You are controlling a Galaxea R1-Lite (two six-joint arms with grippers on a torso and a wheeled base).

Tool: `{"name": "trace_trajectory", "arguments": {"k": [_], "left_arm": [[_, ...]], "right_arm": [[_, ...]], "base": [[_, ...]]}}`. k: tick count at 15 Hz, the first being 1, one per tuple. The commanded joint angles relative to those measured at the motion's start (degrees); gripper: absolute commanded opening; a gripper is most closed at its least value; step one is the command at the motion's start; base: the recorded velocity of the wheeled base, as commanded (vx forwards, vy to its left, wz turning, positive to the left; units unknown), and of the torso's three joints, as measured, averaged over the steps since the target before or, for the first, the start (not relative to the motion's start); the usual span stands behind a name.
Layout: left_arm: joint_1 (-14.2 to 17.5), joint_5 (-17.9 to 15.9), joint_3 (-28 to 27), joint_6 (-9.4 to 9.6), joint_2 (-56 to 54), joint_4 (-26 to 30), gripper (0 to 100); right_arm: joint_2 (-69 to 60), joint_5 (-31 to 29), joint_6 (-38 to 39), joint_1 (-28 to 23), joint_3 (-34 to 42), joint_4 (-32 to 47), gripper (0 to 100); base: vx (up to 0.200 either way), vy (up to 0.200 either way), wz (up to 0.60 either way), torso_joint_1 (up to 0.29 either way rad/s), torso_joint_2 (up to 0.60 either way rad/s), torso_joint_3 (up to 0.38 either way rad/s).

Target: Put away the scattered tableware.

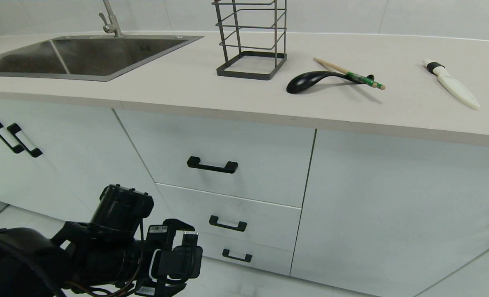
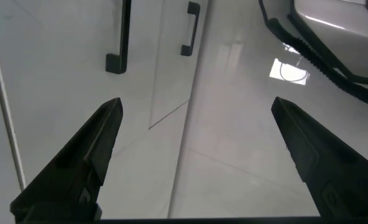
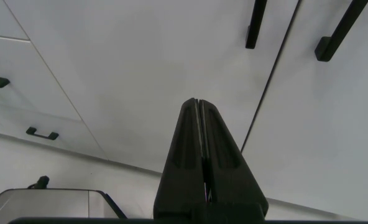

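Observation:
On the pale countertop [image 1: 186, 88] a black ladle-style spoon [image 1: 310, 80] lies with a pair of wooden chopsticks [image 1: 347, 73] resting across its handle. Farther right lies a white knife [image 1: 452, 84] with a black band near its handle. A dark wire rack [image 1: 252, 41] stands upright just left of the spoon. My left gripper [image 1: 188, 260] hangs low in front of the drawers, well below the counter; it [image 2: 197, 106] is open with nothing between its fingers. My right gripper [image 3: 198, 101] is shut on nothing and faces white cabinet doors.
A steel sink [image 1: 83, 55] with a faucet [image 1: 110, 20] is set into the counter at the back left. Below the counter are white cabinet doors and three drawers with black handles [image 1: 212, 166]. Glossy floor shows below the left gripper [image 2: 234, 162].

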Motion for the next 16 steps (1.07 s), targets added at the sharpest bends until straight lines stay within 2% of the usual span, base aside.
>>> {"name": "trace_trajectory", "arguments": {"k": [1,4,5,8,13,16], "left_arm": [[-0.30,0.09,-1.12,-0.05,3.80,-1.64,100],[-2.14,0.09,-1.29,-0.22,5.82,-3.49,100],[-3.63,0.18,-1.64,-0.40,7.58,-5.33,100],[-4.51,0.18,-2.08,-1.98,9.07,-6.56,100],[-4.78,0.27,-2.87,-2.24,12.68,-9.81,100],[-4.78,1.32,-4.72,-3.56,16.11,-13.15,100]], "right_arm": [[0.07,0.02,-0.02,0.01,0.01,-0.01,0],[0.07,0.02,-0.02,0.01,0.01,-0.01,0],[0.07,0.02,-0.02,0.01,0.01,-0.01,0],[0.07,0.02,-0.02,0.01,0.01,-0.01,0],[0.07,0.02,-0.02,0.01,0.01,-0.01,0],[0.07,0.02,-0.02,0.01,0.01,-0.01,0]], "base": [[0.000,0.000,0.00,0.000,0.00,0.000],[0.000,0.000,0.00,0.000,0.00,0.000],[0.000,0.000,0.00,0.000,0.00,0.000],[0.000,0.000,0.00,0.000,0.00,0.000],[0.000,0.000,0.00,0.000,0.00,0.000],[0.000,0.000,0.00,0.000,0.00,0.000]]}}
